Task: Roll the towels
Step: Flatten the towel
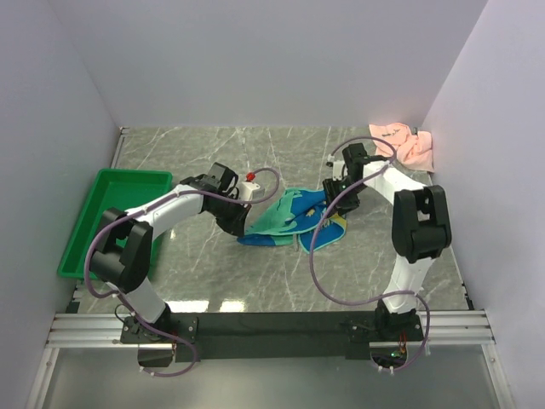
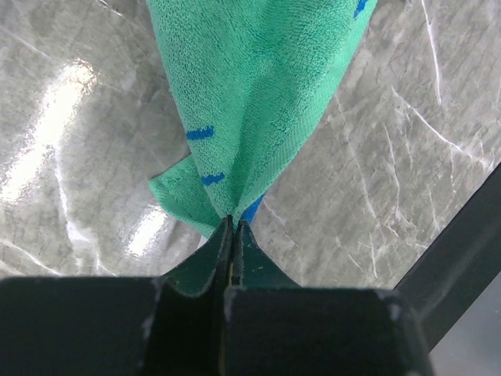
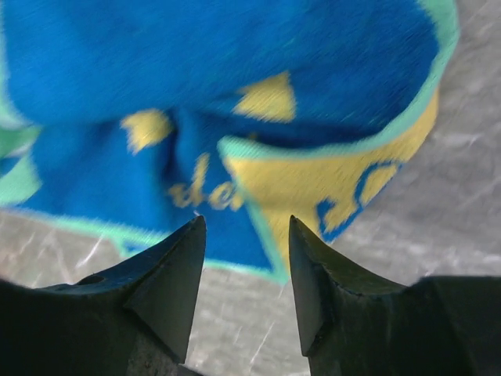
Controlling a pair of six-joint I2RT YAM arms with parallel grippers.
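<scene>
The teal and blue towel [image 1: 289, 220] lies crumpled in the middle of the table. My left gripper [image 1: 244, 220] is at its left end, shut on a pinched teal corner [image 2: 250, 102], and the cloth fans out from the closed tips [image 2: 233, 222]. My right gripper [image 1: 335, 202] hovers at the towel's right end. It stands part open [image 3: 246, 227] with the teal-trimmed edge between its fingers, its tips over the blue and yellow lettered cloth [image 3: 235, 78]. The pale pink towel [image 1: 407, 145] lies bunched in the back right corner, apart from both grippers.
A green plastic tray [image 1: 111, 217] sits at the left edge of the marble table [image 1: 213, 281], beside the left arm. White walls close in the left, back and right sides. A black rail [image 1: 272, 324] runs along the near edge.
</scene>
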